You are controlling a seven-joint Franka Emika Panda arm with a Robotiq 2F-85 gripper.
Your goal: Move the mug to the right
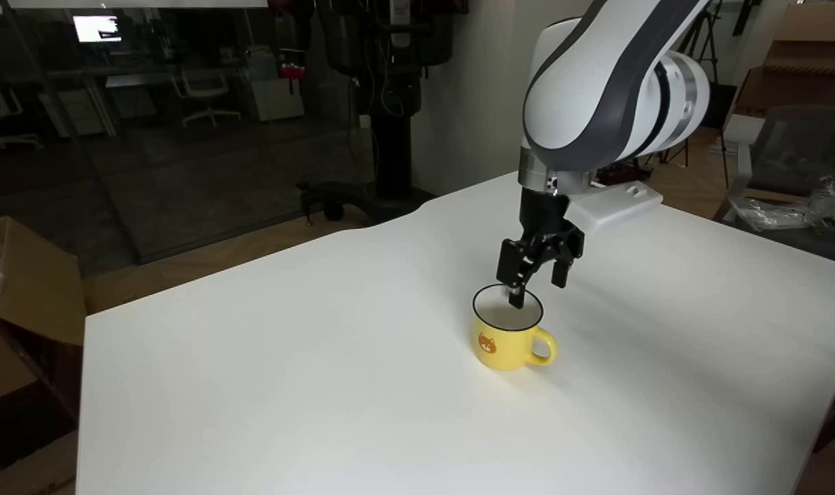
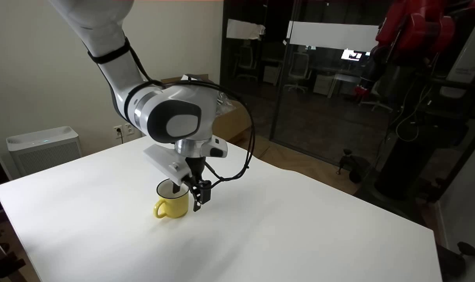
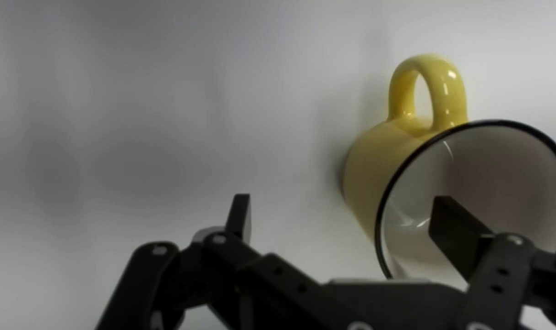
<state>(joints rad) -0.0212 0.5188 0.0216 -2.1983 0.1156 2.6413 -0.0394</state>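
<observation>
My end effector (image 3: 342, 205) is wide: one finger (image 3: 457, 234) over or in the mouth of the yellow mug (image 1: 505, 352), opp. finger (image 3: 238, 214) outside it, the two well apart w/ one mug wall btwn. Can't tell how deep the inner tip sits. Wrist view has a strip of bare bench (image 3: 122, 137) btwn the outer finger & the mug's side.

Mug's upright on the bench, right at my end effector, a bit right of pic ctr in an exterior view, w/ its handle (image 1: 552, 347) sticking out right & an orange animal-face print (image 1: 486, 343) on the front. In an exterior view the handle (image 2: 157, 209) pts left. Wrist view: mug at right, handle up top, dark rim (image 3: 502, 122) running to the pic edge, whitish glossy inside (image 3: 511, 178).

My arm (image 1: 576, 110), white w/ dark trim, hangs over the bench; white housing (image 2: 167, 162) by the wrist (image 2: 188, 148), black cable (image 2: 253, 133) looping out beside it.

Bkgd: glass wall (image 1: 252, 158) in both exterior views, office chair (image 1: 208, 89) & lit screen (image 1: 97, 29) behind it. Cardboard box (image 1: 42, 282) just past the bench edge, far left of an exterior view. In an exterior view, red robot (image 2: 427, 33) upper right, white boxy unit (image 2: 44, 152) near sockets (image 2: 129, 129).
</observation>
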